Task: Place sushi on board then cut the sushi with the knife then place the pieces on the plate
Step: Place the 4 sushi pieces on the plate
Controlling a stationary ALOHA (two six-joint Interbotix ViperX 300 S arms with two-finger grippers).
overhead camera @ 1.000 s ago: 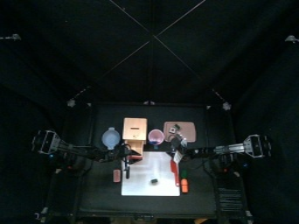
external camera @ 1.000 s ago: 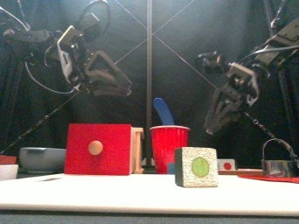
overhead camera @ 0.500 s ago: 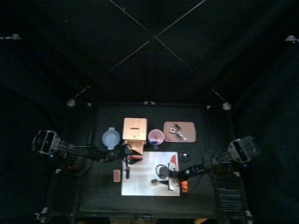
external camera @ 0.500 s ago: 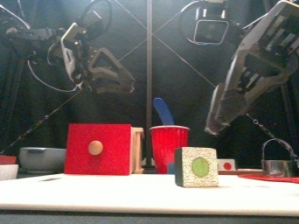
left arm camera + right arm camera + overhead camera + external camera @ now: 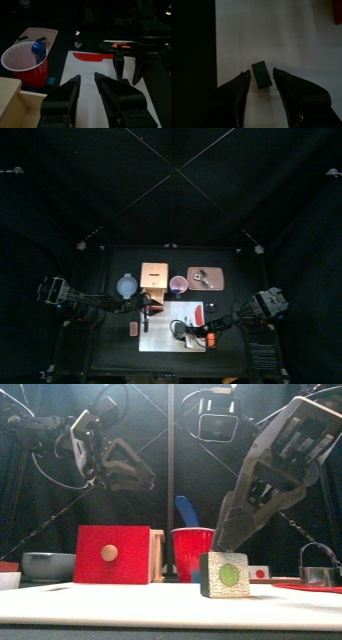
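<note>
The right gripper [image 5: 261, 71] was seen open, its jaws set either side of the sushi piece [image 5: 261, 79], with contact not confirmed. The sushi was stood on the white board [image 5: 298, 45]. The left gripper [image 5: 85, 76] was held slightly open, empty, near the red cup [image 5: 27, 57].

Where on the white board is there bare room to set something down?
The white board is bare along its left side and front edge, clear of the red knife along its right side. Crowded: around the sushi piece, straddled by the open right gripper, and behind the board, by the red cup.
</note>
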